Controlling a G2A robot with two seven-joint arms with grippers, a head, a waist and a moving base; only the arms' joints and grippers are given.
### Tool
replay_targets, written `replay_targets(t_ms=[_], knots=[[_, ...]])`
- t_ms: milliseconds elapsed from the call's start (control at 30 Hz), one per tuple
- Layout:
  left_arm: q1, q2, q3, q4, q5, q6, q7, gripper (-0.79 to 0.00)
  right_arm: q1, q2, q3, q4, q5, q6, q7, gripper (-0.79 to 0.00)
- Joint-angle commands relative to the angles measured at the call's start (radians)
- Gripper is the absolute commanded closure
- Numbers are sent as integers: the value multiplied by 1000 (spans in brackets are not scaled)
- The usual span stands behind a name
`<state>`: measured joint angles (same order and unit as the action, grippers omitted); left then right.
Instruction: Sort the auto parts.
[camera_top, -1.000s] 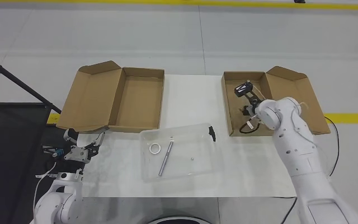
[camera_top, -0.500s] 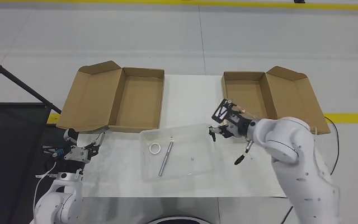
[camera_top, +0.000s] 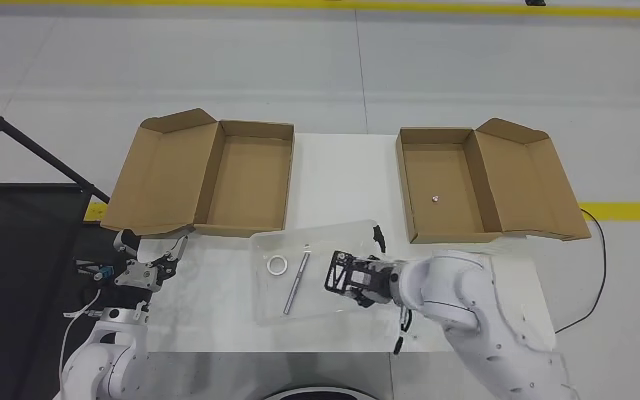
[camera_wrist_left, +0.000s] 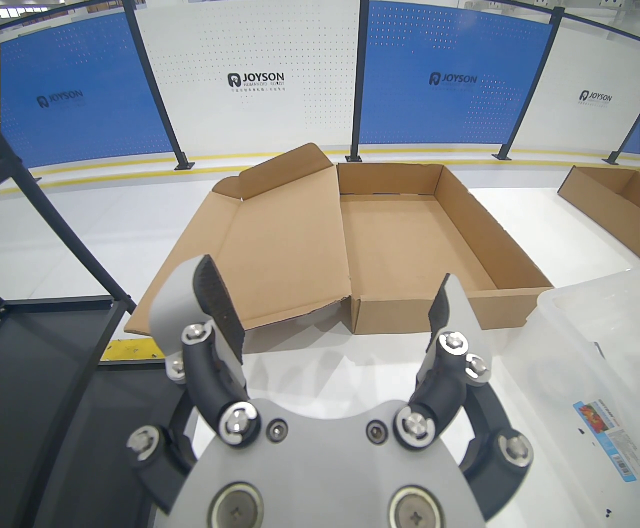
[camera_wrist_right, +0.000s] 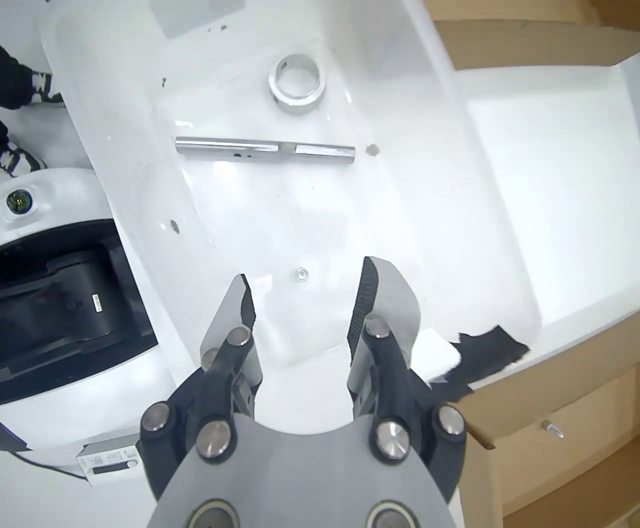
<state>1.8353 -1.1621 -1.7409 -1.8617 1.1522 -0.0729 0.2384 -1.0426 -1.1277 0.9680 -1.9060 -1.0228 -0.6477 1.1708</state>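
A clear plastic tray (camera_top: 365, 232) sits mid-table, holding a metal ring (camera_top: 276, 264), a metal rod (camera_top: 296, 283) and a small nut (camera_top: 343, 283). My right gripper (camera_top: 333, 274) hangs open over the tray. The nut (camera_wrist_right: 301, 273) lies just ahead of and between its fingertips (camera_wrist_right: 370, 280), with the rod (camera_wrist_right: 265, 148) and ring (camera_wrist_right: 297, 82) beyond. A small bolt (camera_top: 435, 197) lies in the right cardboard box (camera_top: 410, 185). My left gripper (camera_wrist_left: 327, 295) stands open with nothing between its fingers at the table's left edge, facing the left cardboard box (camera_wrist_left: 415, 235).
The left box (camera_top: 250, 175) has its lid flap laid out to the left, and the right box's flap (camera_top: 525, 180) lies to the right. A scrap of black tape (camera_wrist_right: 487, 350) sticks to the tray's rim nearest the right box. Bare white table lies between the boxes.
My right arm has swung from inside the right box, across the table, to above the tray near the nut. The left arm has kept still.
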Motion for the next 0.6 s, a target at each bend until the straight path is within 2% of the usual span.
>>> replay_targets(t_ms=[0,167,400,500,567], knots=[[0,0,0,0,0,0,0,-785,12,-3,-23,30,-19,14,6,-437],[0,0,0,0,0,0,0,-785,45,-16,-84,97,-71,71,2,-382],[0,0,0,0,0,0,0,-785,80,-33,-145,167,-80,100,-26,-305],[0,0,0,0,0,0,0,-785,90,-37,-157,185,-81,108,-30,-222],[0,0,0,0,0,0,0,-785,96,-38,-164,193,-89,114,-25,-102]])
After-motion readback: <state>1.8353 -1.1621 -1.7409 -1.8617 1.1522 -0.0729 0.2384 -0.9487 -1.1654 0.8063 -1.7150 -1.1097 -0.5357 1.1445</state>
